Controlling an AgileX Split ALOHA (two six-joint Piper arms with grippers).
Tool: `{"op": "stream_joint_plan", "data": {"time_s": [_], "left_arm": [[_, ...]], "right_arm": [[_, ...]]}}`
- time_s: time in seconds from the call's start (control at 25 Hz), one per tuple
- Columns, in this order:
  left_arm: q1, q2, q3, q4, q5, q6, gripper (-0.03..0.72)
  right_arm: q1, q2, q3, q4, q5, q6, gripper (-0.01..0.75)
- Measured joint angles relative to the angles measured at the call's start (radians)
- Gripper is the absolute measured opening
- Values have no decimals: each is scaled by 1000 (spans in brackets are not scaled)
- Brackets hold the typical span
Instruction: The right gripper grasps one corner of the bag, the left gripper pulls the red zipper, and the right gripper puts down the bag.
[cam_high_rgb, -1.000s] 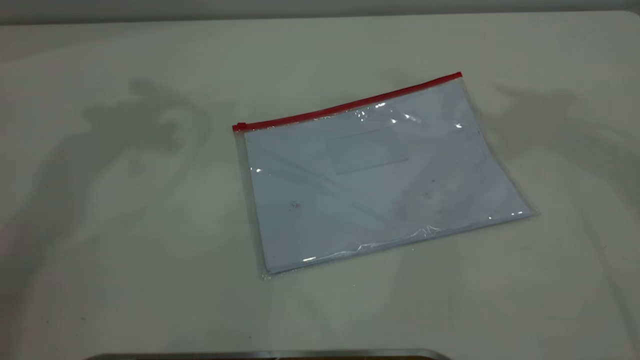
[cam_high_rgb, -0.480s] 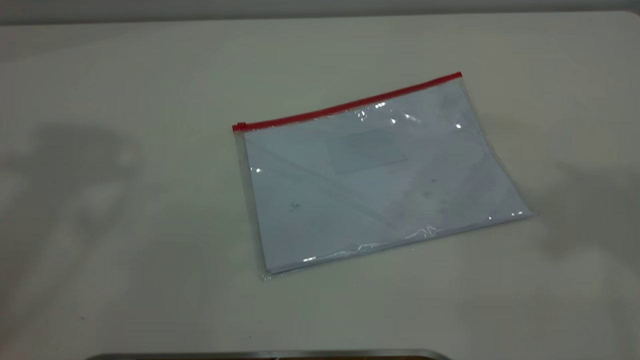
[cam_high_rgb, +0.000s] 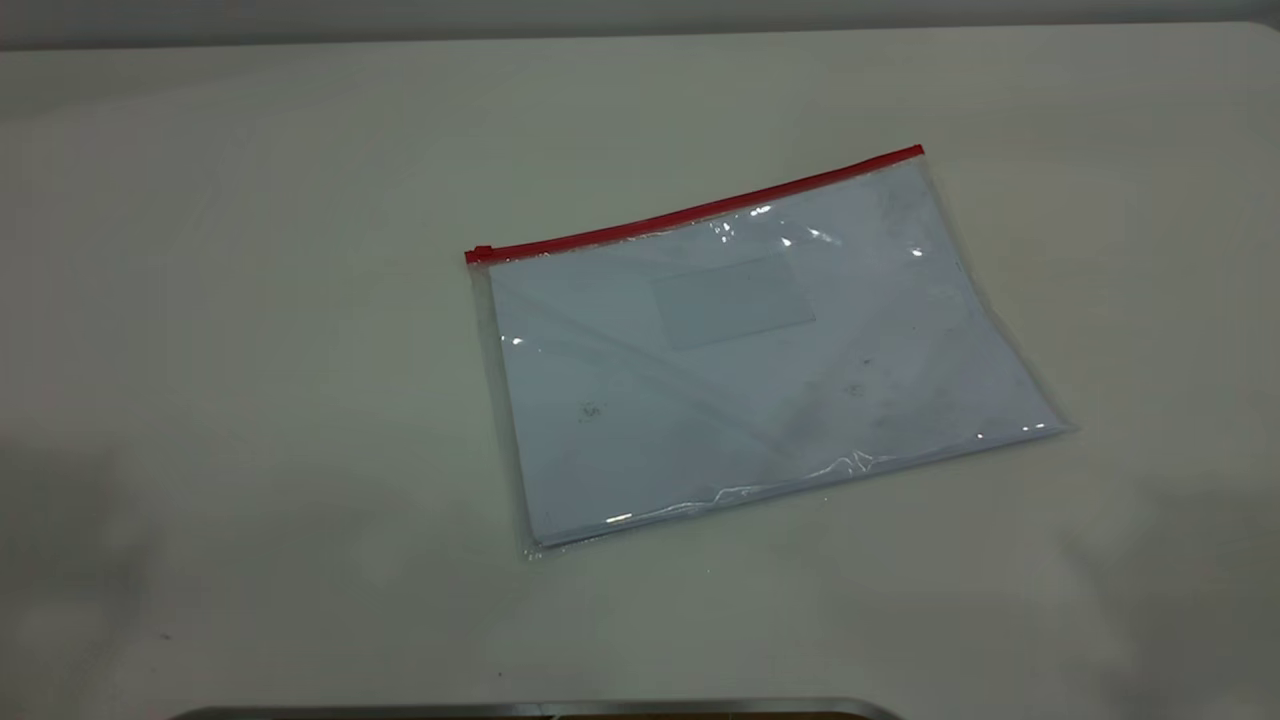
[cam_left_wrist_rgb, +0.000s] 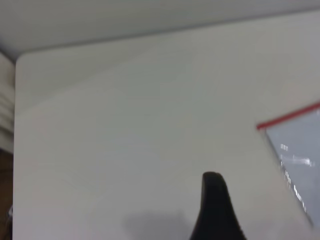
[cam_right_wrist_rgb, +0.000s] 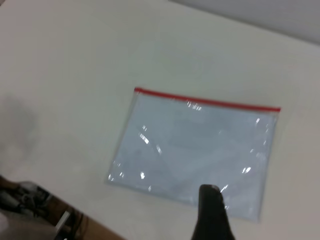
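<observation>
Clear plastic bag (cam_high_rgb: 760, 360) flat mid-table, toward right edge | red zipper (cam_high_rgb: 695, 212) along far side | left gripper (cam_left_wrist_rgb: 216, 210), right gripper (cam_right_wrist_rgb: 212, 215) aloft: finger spacing cannot tell

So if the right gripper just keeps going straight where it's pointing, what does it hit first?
Probably the bag: the right gripper's one visible finger points at its plain edge, opposite the red zipper. Depth is unclear, so contact height is a guess.

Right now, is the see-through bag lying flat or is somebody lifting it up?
Lying flat. The bag rests spread out on the table, and no gripper touches it in the exterior view.
</observation>
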Motion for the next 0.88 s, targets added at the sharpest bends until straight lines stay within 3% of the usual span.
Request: {"op": "stream_joint_plan", "data": {"time_s": [0.48,0.88], "left_arm": [[0,-442,483,-75,0,30,586],[0,-683,793,-19,0,68,586]], "right_arm": [[0,-493,416,1,6,28,581],[0,-833,590,-265,4,107,579]]}}
